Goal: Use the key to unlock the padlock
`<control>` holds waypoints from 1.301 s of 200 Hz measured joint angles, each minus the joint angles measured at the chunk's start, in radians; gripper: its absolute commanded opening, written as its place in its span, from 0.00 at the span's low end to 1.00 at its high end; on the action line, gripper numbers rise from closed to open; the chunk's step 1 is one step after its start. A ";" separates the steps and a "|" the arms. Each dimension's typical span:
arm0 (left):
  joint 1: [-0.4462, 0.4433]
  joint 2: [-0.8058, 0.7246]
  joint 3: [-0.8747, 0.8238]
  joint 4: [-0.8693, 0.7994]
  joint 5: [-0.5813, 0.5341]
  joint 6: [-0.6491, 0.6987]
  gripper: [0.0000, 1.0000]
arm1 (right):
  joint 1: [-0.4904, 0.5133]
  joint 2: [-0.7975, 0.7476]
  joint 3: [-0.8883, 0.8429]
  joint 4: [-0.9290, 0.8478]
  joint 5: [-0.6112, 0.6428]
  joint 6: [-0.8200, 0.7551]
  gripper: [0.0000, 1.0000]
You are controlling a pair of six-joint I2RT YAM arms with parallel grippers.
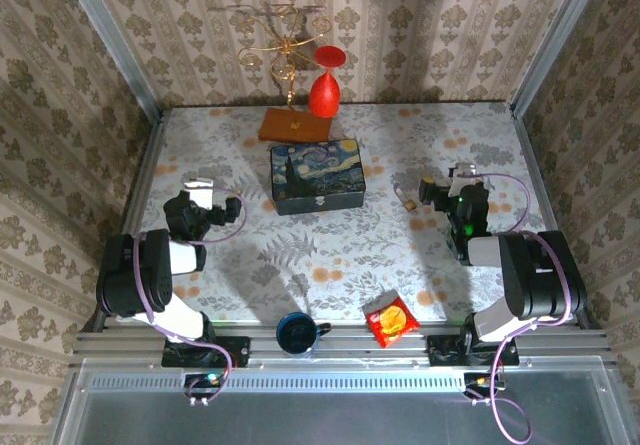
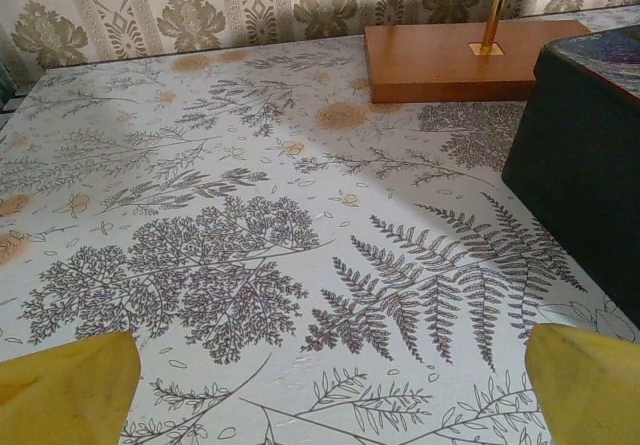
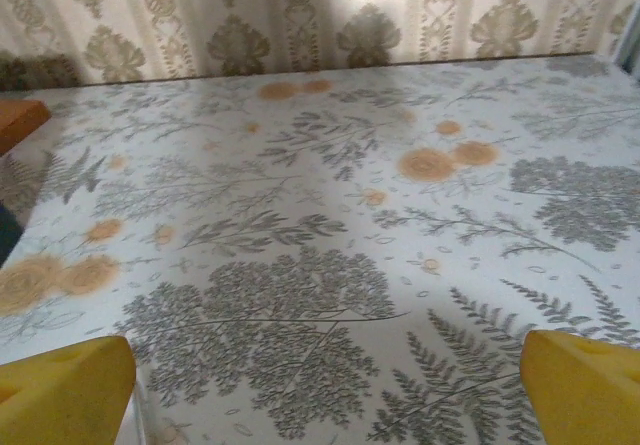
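1. Your right claw (image 3: 325, 405) stands wide. Its yellow pads (image 3: 65, 390) sit at the two lower corners of the wrist view with bare flowered table (image 3: 330, 215) between them, and it holds nothing.
2. Your left claw (image 2: 330, 405) is just as wide and just as empty. The dark-blue box (image 2: 585, 155) lies ahead of it and to its right.
3. The padlock (image 1: 409, 203) lies on the table just beside the right claw's tip, on its left. It sits between that claw and the box, and well apart from the left claw.
4. The key is too small to make out from above. You cannot tell whether it lies with the padlock or already sits in it.
5. Expect the padlock to be light, hard and smooth. It will likely skate on the table cover when nudged, and it may twist between the pads if you pinch it off-centre.
6. Take it across the flat faces of the brass body, squarely.
   - Leave the keyhole end clear.
   - Avoid the thin silver shackle, since the body would probably swing from it.
7. Judge the right claw the natural one for this hold.
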 measured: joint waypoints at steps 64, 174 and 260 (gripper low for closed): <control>0.000 0.000 0.000 -0.003 0.000 0.000 1.00 | -0.003 0.000 -0.002 -0.058 -0.017 0.000 1.00; 0.000 0.000 0.000 -0.003 0.000 0.000 1.00 | 0.026 0.000 -0.016 -0.050 0.149 0.011 1.00; 0.000 0.000 0.000 -0.003 0.000 0.000 1.00 | 0.026 0.000 -0.016 -0.050 0.152 0.011 1.00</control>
